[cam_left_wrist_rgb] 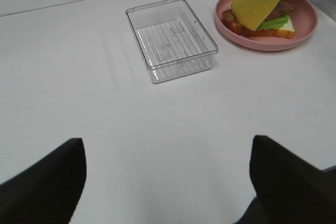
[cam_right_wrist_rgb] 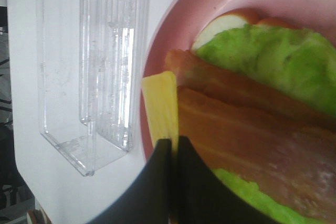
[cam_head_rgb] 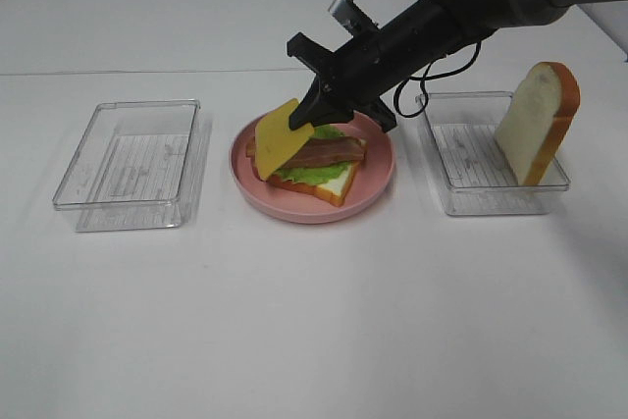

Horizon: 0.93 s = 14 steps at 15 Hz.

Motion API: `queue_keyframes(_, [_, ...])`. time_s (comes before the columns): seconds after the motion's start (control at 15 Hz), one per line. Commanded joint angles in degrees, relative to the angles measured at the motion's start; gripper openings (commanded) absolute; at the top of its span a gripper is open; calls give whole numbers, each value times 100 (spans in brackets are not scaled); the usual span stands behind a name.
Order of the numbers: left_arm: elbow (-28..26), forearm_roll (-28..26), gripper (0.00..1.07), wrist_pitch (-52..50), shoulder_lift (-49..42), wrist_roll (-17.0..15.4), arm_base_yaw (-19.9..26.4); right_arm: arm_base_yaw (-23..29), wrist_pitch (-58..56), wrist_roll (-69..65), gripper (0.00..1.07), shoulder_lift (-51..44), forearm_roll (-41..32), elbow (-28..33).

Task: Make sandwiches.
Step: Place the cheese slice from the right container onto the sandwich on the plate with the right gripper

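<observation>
Pinching jaws: right gripper [cam_head_rgb: 302,123] closed to a narrow slit on one edge of the cheese slice [cam_head_rgb: 278,137], with a black fingertip flat against each face
Cheese slice: thin, smooth and yellow, squarish with rounded corners; it hangs tilted from the tips, and whether its low edge touches the stack beneath is unclear
Stack under the tips: bacon strips [cam_head_rgb: 329,152], reddish-brown and streaked, lie on a lettuce leaf [cam_head_rgb: 309,174], which is ruffled and bright green; that sits on a bread slice [cam_head_rgb: 329,186] with a white face and orange-brown crust
Plate: round, pink and glossy with a raised rim [cam_head_rgb: 378,179]; it sits directly below the right gripper and carries the stack
Second bread slice: stands on edge, leaning in a clear ribbed plastic tray [cam_head_rgb: 471,159], back beside the right gripper's arm and well apart from the tips
Other tray: same clear rectangular plastic [cam_head_rgb: 128,154], out past the cheese, beyond the tips
Left gripper: [cam_left_wrist_rgb: 167,141] jaws spread wide and holding nothing, its dark fingers [cam_left_wrist_rgb: 42,182] above the white table [cam_left_wrist_rgb: 157,108]; the other tray lies ahead of it, the plate farther on
</observation>
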<state>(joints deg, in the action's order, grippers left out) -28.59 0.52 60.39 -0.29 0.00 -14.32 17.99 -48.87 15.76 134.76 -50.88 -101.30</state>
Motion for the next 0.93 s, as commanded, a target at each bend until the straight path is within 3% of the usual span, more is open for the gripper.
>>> queue_keyframes(0.07, [11, 17, 81, -57, -57, -46, -6, 11, 126, -315, 0, -86, 561, 0])
queue_keyframes(0.33, [11, 17, 81, -57, -57, -46, -6, 11, 195, -688, 2, -212, 1169, -52])
queue_keyframes(0.47, [11, 17, 81, -57, -57, -46, -6, 11, 201, -705, 22, -212, 1175, -52])
queue_keyframes(0.53, [11, 17, 81, -57, -57, -46, -6, 11, 201, -728, 40, -212, 1175, -52])
queue_keyframes(0.6, [11, 17, 81, -57, -57, -46, -6, 11, 201, -728, 53, -218, 1175, -52])
queue_keyframes(0.67, [11, 17, 81, -57, -57, -46, -6, 11, 189, -722, 74, -235, 1192, -52])
queue_keyframes(0.73, [11, 17, 81, -57, -57, -46, -6, 11, 166, -659, 86, -338, 1324, -63])
queue_keyframes(0.93, [11, 17, 81, -57, -57, -46, -6, 11, 172, -659, 86, -573, 1679, -63])
